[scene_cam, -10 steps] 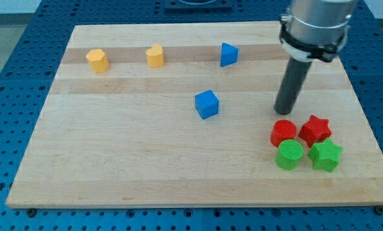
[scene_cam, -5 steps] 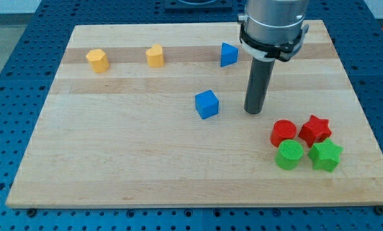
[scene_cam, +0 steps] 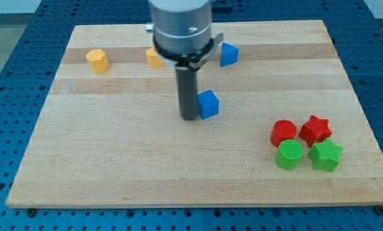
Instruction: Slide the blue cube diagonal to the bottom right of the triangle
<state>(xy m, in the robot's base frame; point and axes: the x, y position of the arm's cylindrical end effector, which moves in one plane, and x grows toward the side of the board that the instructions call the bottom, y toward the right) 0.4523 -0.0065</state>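
The blue cube [scene_cam: 208, 104] sits near the middle of the wooden board. The blue triangle [scene_cam: 228, 54] lies toward the view's top, up and slightly right of the cube. My tip [scene_cam: 189, 118] rests on the board right against the cube's left side, touching or nearly touching it. The rod rises from there, and the arm's grey body partly covers one yellow block.
A yellow block [scene_cam: 97, 60] sits at the top left, and a second yellow block [scene_cam: 152, 59] is partly hidden behind the arm. At the lower right cluster a red cylinder [scene_cam: 283, 133], a red star [scene_cam: 315, 129], a green cylinder [scene_cam: 289, 154] and a green star [scene_cam: 325, 156].
My tip has swept from the right of the board, past the cube, to the cube's left side. The blue cube and the other blocks have not moved.
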